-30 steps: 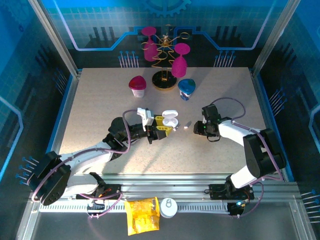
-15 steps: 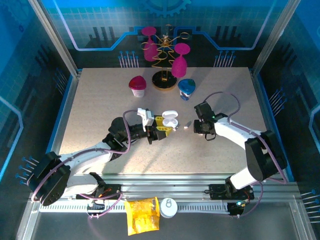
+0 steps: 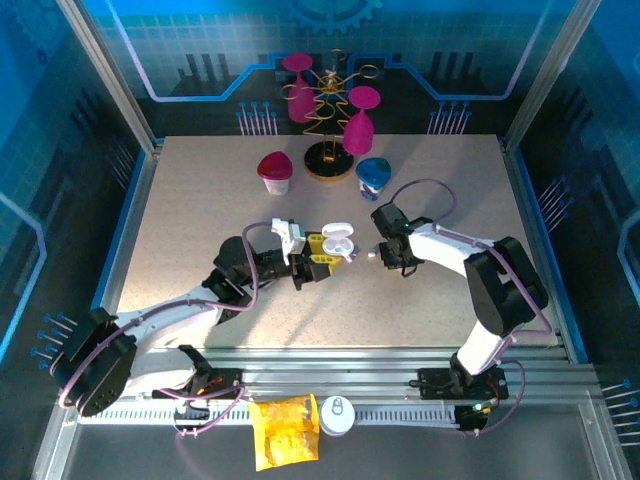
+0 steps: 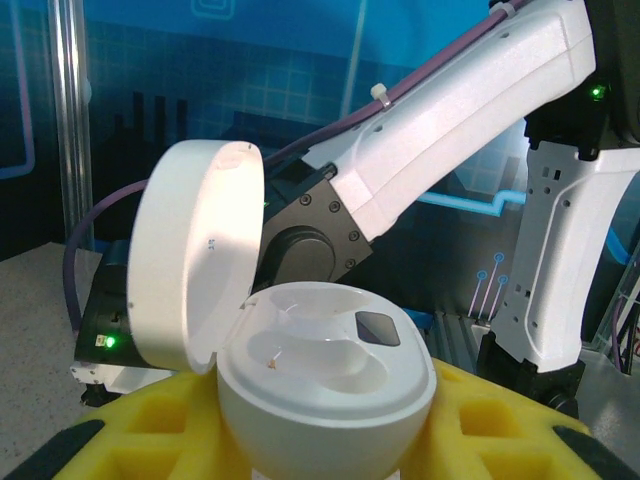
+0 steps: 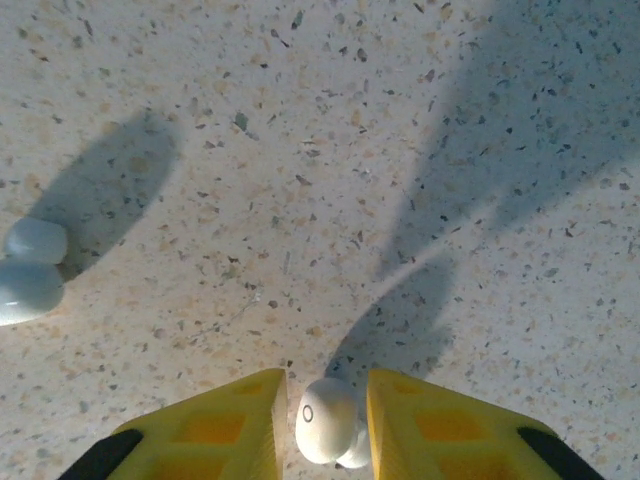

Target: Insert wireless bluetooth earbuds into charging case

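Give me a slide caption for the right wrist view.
Right gripper brackets one white earbud on the speckled table; another earbud lies left.

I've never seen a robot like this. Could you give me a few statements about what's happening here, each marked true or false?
1. The lid of the charging case stands open. True.
2. Both earbuds already sit in the case. False: its two wells look empty.
3. A white earbud lies on the table between the right fingers. True.
4. The left fingers hold a pink cup. False: they hold the charging case; the pink cup stands at the table's far side.
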`<state>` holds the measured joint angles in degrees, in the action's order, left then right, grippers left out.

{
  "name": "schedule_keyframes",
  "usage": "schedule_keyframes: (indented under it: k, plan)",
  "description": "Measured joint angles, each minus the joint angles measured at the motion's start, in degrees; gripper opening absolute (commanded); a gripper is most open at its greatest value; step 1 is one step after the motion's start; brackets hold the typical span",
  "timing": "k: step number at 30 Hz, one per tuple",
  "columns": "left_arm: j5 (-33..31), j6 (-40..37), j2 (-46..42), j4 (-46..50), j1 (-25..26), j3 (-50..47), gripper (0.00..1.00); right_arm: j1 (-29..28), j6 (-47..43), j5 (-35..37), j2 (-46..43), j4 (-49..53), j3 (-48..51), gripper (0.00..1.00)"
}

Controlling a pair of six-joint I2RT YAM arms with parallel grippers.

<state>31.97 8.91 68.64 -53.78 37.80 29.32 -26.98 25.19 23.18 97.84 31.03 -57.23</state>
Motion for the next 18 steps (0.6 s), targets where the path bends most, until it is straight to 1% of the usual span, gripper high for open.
schedule_keyframes:
  k: [4,7,15,18]
  plan:
    - [-0.2,0.0,0.0,0.1,0.0,-0.3,0.26,-0.3,-0.2,1.0,2.1,0.9,-1.0,0.21]
    - [-0.2,0.0,0.0,0.2,0.0,-0.3,0.26,-0.6,-0.3,1.7,3.1,1.3,-1.3,0.21]
    - [-0.2,0.0,0.0,0.2,0.0,-0.3,0.26,-0.9,-0.3,2.4,3.5,2.4,-1.7,0.25]
    - [-0.2,0.0,0.0,0.2,0.0,-0.2,0.26,-0.9,-0.3,2.4,3.5,2.7,-1.8,0.20]
